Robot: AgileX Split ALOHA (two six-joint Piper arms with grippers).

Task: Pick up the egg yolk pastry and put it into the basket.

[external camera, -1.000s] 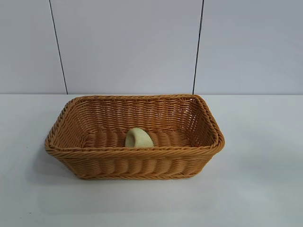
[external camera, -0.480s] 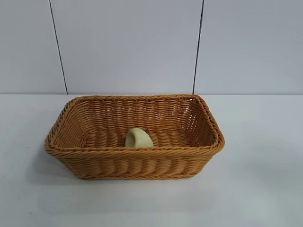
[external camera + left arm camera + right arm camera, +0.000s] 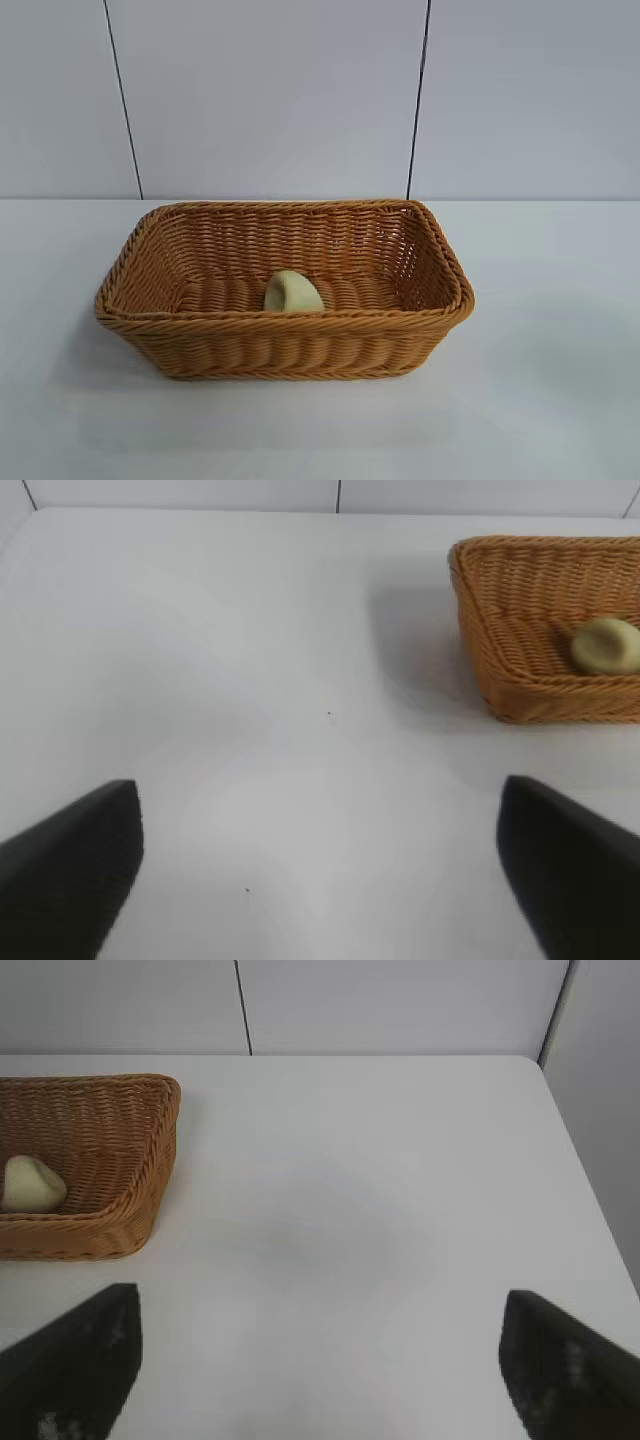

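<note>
Nothing has shifted in the exterior view since a second ago. My right gripper (image 3: 320,1370) and left gripper (image 3: 320,875) hang wide open, empty. The egg yolk pastry (image 3: 293,292) lies inside the basket (image 3: 285,325); best I keep clear.

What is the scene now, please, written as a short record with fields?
item: small pale yellow rounded egg yolk pastry
item place: lying inside the orange-brown rectangular woven wicker basket, near its front wall
surface: white table
left hand: open, empty, apart from the basket
right hand: open, empty, apart from the basket
task state: pastry in basket
</note>
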